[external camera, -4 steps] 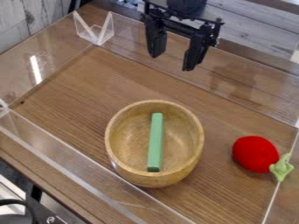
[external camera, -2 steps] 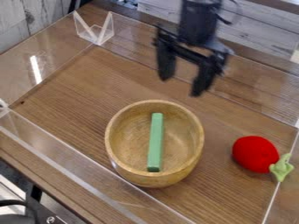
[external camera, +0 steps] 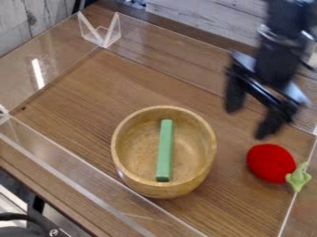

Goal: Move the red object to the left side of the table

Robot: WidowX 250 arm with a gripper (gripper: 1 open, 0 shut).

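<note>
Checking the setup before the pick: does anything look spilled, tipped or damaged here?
Nothing stands out. The bowl sits upright on the table with the green stick lying flat inside it. The red object rests intact by the right wall, apart from the bowl. The open gripper hangs above it, touching nothing.

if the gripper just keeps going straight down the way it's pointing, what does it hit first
Probably the bare table, just beside the red object. The open gripper hangs above and slightly left of it in the picture; depth is unclear, so one finger might clip the toy.
</note>
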